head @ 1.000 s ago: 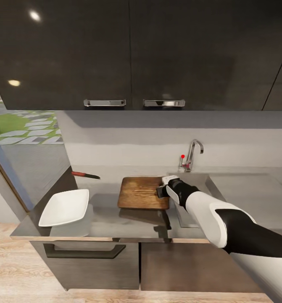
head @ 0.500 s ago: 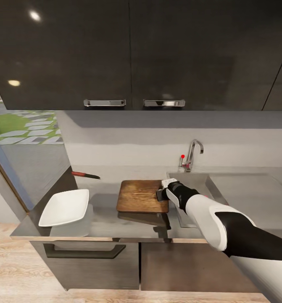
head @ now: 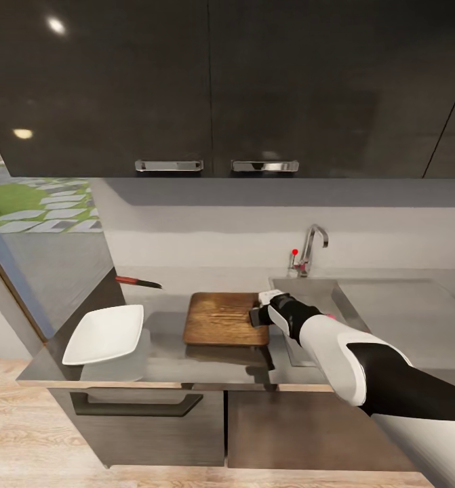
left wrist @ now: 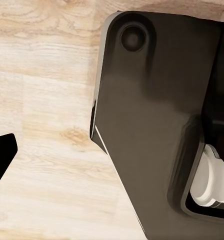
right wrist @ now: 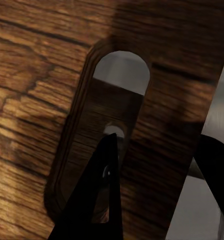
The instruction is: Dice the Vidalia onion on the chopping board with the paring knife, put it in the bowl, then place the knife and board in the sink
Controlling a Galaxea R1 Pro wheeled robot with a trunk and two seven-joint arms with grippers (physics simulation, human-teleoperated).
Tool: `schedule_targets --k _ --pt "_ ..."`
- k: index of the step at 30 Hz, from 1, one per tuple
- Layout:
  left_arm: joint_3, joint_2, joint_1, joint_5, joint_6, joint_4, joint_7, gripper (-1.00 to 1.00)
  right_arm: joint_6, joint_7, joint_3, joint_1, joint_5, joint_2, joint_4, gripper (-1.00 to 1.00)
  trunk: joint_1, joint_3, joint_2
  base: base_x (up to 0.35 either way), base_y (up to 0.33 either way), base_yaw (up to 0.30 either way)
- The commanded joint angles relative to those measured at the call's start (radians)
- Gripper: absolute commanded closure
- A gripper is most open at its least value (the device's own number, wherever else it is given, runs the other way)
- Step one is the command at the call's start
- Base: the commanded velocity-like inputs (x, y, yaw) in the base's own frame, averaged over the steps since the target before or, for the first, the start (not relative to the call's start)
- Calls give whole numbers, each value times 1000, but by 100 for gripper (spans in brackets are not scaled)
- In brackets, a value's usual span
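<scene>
The brown chopping board (head: 222, 317) hangs just above the grey countertop (head: 166, 352), its shadow beneath it. My right gripper (head: 260, 314) is shut on its right end. In the right wrist view one dark finger (right wrist: 99, 200) reaches through the board's handle slot (right wrist: 119, 75) and the other finger (right wrist: 216, 170) sits outside the edge. The red-handled paring knife (head: 137, 280) lies at the back left of the counter. The white bowl (head: 105, 333) sits at the front left corner. The sink (head: 313, 290) lies behind my right forearm; a pink sliver of the onion (head: 331, 316) peeks out beside the arm.
A chrome tap with a red knob (head: 307, 252) stands behind the basin, with the flat drainer (head: 397, 301) to its right. Dark wall cabinets (head: 213, 88) hang overhead. The left wrist view looks down on wooden floor (left wrist: 42, 100) and my dark base (left wrist: 152, 125).
My right gripper has drawn the chopping board left and toward the counter's front edge. The knife and bowl have not moved.
</scene>
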Motion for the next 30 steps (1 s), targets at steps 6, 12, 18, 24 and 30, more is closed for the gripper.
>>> schedule_targets --k 6,12,18,24,30 --pt "4 0 -1 2 -6 2 0 -100 7 11 -12 0 12 0 -2 100 1 -2 -2 0 0 0" --pt "4 0 -1 2 -6 2 0 -100 7 11 -11 0 13 0 -2 100 1 -3 -2 0 0 0" --pt "5 0 -1 4 -6 2 0 -100 7 11 -12 0 13 0 -2 100 1 -8 -2 37 0 0" --pt "5 0 -1 4 -6 2 0 -100 7 11 -11 0 13 0 -2 100 1 -15 -2 135 0 0" --pt "5 0 -1 4 -6 2 0 -100 7 11 -12 0 13 0 -2 100 1 -22 -2 27 0 0"
